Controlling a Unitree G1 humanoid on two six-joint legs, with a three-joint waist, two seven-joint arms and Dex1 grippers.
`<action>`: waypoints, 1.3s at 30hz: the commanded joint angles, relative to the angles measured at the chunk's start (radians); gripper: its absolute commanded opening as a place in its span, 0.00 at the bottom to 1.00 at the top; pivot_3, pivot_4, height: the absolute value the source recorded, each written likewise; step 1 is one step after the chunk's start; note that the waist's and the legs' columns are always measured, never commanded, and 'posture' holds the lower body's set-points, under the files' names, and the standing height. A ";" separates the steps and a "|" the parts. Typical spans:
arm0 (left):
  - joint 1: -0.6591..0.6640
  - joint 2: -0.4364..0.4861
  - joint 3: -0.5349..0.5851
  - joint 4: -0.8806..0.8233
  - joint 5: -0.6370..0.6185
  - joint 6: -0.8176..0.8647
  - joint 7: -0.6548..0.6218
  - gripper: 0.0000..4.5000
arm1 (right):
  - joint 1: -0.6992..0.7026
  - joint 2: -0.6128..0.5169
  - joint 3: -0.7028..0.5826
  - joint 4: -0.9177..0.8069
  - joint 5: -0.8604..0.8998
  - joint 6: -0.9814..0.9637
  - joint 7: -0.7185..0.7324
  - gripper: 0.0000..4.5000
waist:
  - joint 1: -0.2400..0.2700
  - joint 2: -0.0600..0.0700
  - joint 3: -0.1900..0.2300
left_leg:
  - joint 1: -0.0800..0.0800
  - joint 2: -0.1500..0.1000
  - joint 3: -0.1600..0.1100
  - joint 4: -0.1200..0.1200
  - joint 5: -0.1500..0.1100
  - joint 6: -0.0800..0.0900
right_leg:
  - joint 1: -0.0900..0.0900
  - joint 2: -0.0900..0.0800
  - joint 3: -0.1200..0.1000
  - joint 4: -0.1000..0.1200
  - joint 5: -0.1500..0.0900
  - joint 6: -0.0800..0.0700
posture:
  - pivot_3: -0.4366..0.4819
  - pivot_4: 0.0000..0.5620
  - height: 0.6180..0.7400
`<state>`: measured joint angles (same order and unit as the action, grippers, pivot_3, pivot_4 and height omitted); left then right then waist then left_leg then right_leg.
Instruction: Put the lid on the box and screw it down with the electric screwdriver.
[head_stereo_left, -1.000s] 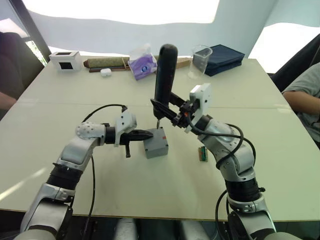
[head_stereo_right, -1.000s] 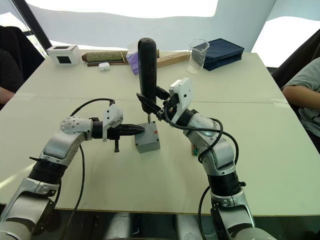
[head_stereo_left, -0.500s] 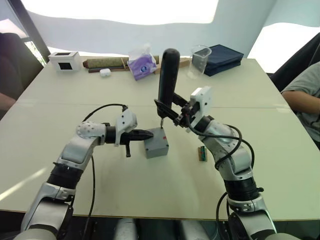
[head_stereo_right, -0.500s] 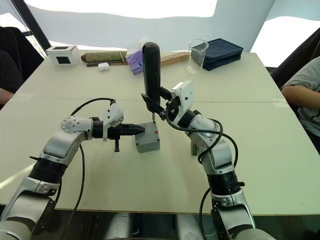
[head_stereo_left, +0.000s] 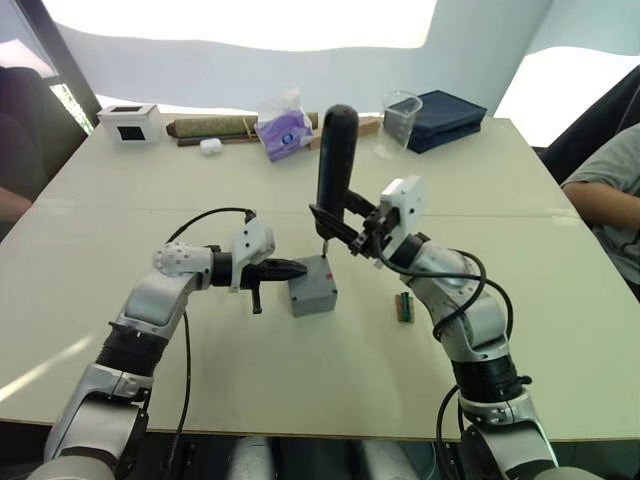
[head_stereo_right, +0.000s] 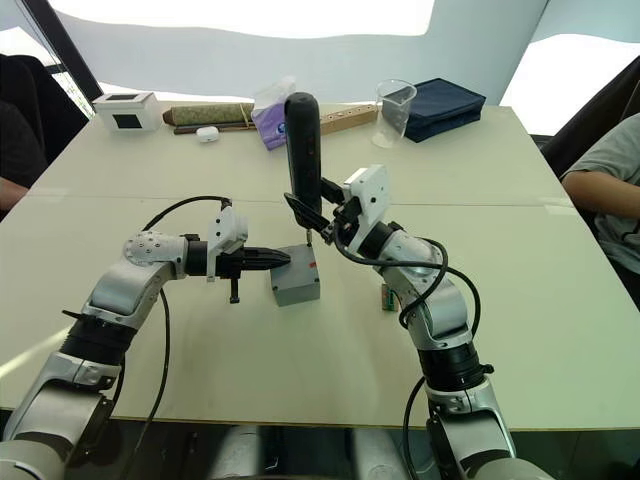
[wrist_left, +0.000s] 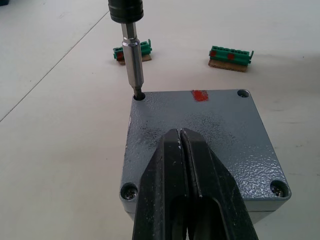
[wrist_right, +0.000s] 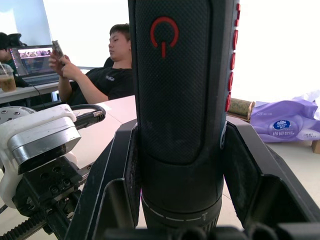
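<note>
Centre frame: the grey box (head_stereo_right: 296, 277) sits on the pale worktop (head_stereo_right: 500, 200) with its lid (head_stereo_right: 297, 266) in place and a red mark on its right side. The right gripper (head_stereo_right: 318, 215) holds the black electric screwdriver (head_stereo_right: 304, 155) nearly upright, bit down at the lid's far corner. The left gripper (head_stereo_right: 270, 258), jaws together, rests on top of the box's lid. Along the upper frame stand a clear cup (head_stereo_right: 397, 107) and a dark blue case (head_stereo_right: 440, 106).

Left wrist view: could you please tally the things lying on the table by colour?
Green: 2, the terminal block by the bit and the terminal block beyond the red mark
Grey: 1, the lidded box
Total: 3
</note>
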<state>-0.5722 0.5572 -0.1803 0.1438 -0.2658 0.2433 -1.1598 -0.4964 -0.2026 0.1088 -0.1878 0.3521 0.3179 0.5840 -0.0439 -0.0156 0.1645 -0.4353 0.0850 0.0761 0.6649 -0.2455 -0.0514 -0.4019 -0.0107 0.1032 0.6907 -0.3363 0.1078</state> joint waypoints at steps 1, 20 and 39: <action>0.008 -0.001 -0.022 0.011 0.026 0.004 -0.002 0.00 | 0.032 0.004 0.033 0.068 -0.028 0.028 -0.006 0.38 | 0.000 0.000 0.000 | 0.002 0.000 0.000 0.000 0.000 0.000 | 0.002 0.000 0.000 0.000 0.000 0.000 | 0.48 0.27 1.00; 0.043 -0.009 -0.035 0.004 0.060 0.005 0.007 0.00 | 0.036 -0.020 0.038 0.159 -0.054 0.151 -0.060 0.38 | 0.000 -0.004 -0.023 | 0.029 0.000 0.001 -0.005 -0.003 0.003 | 0.029 0.000 0.000 -0.008 -0.001 -0.001 | 0.48 0.27 1.00; 0.021 -0.023 -0.022 -0.014 0.042 0.013 0.010 0.00 | -0.069 -0.022 -0.072 -0.050 0.071 0.231 -0.099 0.38 | 0.000 -0.004 -0.025 | 0.028 0.000 0.001 -0.010 -0.003 0.004 | 0.028 -0.001 0.001 -0.010 -0.002 -0.003 | 0.48 0.27 1.00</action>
<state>-0.5451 0.5377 -0.1963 0.1443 -0.2276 0.2486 -1.1496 -0.5303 -0.2140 0.0621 -0.1736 0.3949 0.4879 0.5100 -0.0436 -0.0201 0.1394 -0.4077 0.0846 0.0778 0.6533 -0.2482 -0.0477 -0.3755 -0.0120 0.1045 0.6808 -0.3384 0.1044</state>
